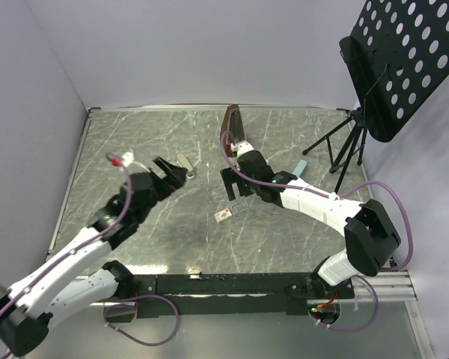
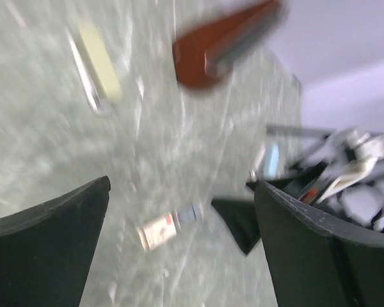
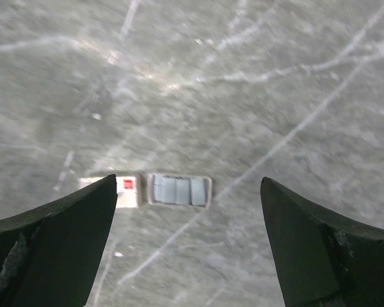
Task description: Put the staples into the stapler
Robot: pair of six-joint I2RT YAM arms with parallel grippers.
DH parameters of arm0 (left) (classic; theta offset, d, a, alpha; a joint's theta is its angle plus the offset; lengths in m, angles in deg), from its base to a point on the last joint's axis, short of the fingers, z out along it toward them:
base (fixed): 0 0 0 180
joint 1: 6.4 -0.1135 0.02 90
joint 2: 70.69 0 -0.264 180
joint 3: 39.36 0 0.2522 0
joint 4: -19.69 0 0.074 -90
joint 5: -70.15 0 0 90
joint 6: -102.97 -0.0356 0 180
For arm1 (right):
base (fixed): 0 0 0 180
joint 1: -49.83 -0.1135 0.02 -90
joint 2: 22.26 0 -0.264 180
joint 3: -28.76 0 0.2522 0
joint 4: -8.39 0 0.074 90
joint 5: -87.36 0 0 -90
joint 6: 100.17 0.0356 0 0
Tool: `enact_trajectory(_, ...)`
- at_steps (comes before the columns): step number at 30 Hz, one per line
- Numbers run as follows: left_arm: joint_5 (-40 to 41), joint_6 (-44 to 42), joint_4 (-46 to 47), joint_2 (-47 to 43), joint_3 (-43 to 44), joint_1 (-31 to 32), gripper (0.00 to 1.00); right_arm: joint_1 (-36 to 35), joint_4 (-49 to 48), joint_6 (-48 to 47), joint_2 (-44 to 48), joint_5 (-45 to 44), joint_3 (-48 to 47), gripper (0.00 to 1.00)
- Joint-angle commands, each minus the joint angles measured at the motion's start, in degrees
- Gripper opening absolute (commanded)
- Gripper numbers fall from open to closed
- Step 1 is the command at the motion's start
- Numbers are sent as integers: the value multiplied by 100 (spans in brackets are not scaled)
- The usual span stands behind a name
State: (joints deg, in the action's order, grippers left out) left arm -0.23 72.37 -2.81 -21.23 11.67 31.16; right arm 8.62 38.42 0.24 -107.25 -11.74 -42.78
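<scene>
Wide-spread fingers of my right gripper [image 3: 189, 185] hang over the staples [image 3: 178, 190], and I fear a skewed pinch could flick them away.

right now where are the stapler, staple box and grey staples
stapler [image 1: 233, 123], top external view, mid body
staple box [image 3: 129, 190], right wrist view, red-printed end
grey staples [image 3: 178, 190], right wrist view, middle

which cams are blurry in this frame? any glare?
Left wrist: heavy motion smear, the stapler is just a pale yellow streak, the staple box barely readable. Right wrist: slightly soft, but the box's red print and the grey staples stay legible. Top external: sharp, even light, soft shadows, no strong glare.
</scene>
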Motion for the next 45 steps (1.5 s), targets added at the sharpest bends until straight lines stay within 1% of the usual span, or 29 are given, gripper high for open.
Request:
enact_trajectory(1, 1718, -1280, -1789, -506, 1007, -30, 99, 25, -722, 48, -131, 426, -304, 100)
enact_trajectory(2, 1782, -1421, -1912, -594, 1140, -30, 100, 25, -792, 92, -271, 540, -391, 100)
enact_trajectory(3, 1774, -1779, -2070, -612, 1281, -30, 99, 17, -914, 101, -342, 593, -444, 100)
enact_trajectory(5, 1599, -2246, -2264, -638, 1790, -30, 99, 25, -1073, 136, -622, 751, -637, 100)
enact_trajectory(6, 1563, -2762, -2325, -638, 1948, -38, 99, 17, -1187, 162, -737, 865, -734, 100)
enact_trajectory(7, 1589, -3010, -2404, -630, 2185, -30, 99, 17, -1257, 171, -851, 875, -822, 100)
enact_trajectory(8, 1728, -3239, -2414, -638, 2266, -30, 100, 8, -1363, 224, -1087, 875, -962, 100)
enact_trajectory(9, 1860, -3642, -2353, -665, 2284, -30, 99, 8, -1503, 250, -1220, 1067, -1042, 100)
enact_trajectory(11, 2238, -3804, -1792, -918, 1925, 67, 99, -10, -1819, 285, -1658, 1139, -1330, 100)
enact_trajectory(12, 2118, -3917, -1555, -1042, 1724, 85, 99, -18, -1890, 286, -1809, 1148, -1454, 100)
enact_trajectory(13, 2064, -3970, -1309, -1313, 1260, 50, 99, -45, -2021, 286, -2106, 1122, -1577, 100)
enact_trajectory(14, 1820, -4093, -837, -1428, 1030, -20, 99, -71, -2066, 242, -2257, 1113, -1831, 100)
enact_trajectory(15, 1670, -4120, -815, -1517, 836, -299, 99, -97, -2093, 233, -2407, 1112, -1964, 100)
enact_trajectory(17, 1729, -3946, -919, -1728, 781, -442, 100, -133, -2154, 233, -2837, 1130, -2384, 100)
enact_trajectory(19, 1634, -4014, -754, -1955, 598, -451, 99, -150, -2093, 250, -3293, 1156, -2728, 100)
enact_trajectory(20, 1598, -4041, -666, -2009, 562, -451, 100, -168, -1954, 251, -3444, 1174, -3104, 100)
enact_trajectory(24, 1606, -4076, -630, -2054, 509, -451, 99, -220, -1654, 233, -4068, 1165, -3906, 98)
enact_trajectory(27, 1589, -4138, -630, -2001, 500, -460, 99, -212, -1452, 172, -4359, 1262, -4302, 89)
enact_trajectory(28, 1520, -4155, -612, -2009, 491, -469, 99, -212, -1425, 154, -4481, 1288, -4373, 79)
enact_trajectory(29, 1467, -4216, -595, -2018, 465, -460, 99, -221, -1382, 93, -4526, 1332, -4495, 76)
enact_trajectory(30, 1414, -4243, -560, -2018, 430, -460, 99, -221, -1312, 66, -4561, 1358, -4531, 72)
enact_trajectory(31, 1274, -4278, -507, -2062, 421, -460, 99, -221, -1311, 49, -4596, 1376, -4540, 62)
enact_trajectory(33, 1115, -4375, -472, -2097, 368, -469, 100, -221, -1328, -13, -4588, 1551, -4444, 53)
enact_trajectory(34, 958, -4410, -411, -2158, 342, -460, 99, -221, -1337, -31, -4553, 1595, -4331, 46)
enact_trajectory(35, 930, -4480, -393, -2185, 324, -469, 99, -229, -1363, -31, -4509, 1631, -4251, 45)
enact_trajectory(38, 746, -4586, -322, -2299, 271, -469, 100, -229, -1460, -92, -4333, 1763, -3891, 44)
enact_trajectory(43, 526, -4700, -296, -2431, 263, -469, 99, -238, -1609, -241, -4052, 1719, -3338, 46)
enact_trajectory(44, 517, -4718, -296, -2449, 245, -469, 99, -238, -1610, -259, -4026, 1710, -3302, 48)
enact_trajectory(45, 526, -4718, -296, -2475, 236, -469, 99, -230, -1610, -259, -3991, 1710, -3266, 58)
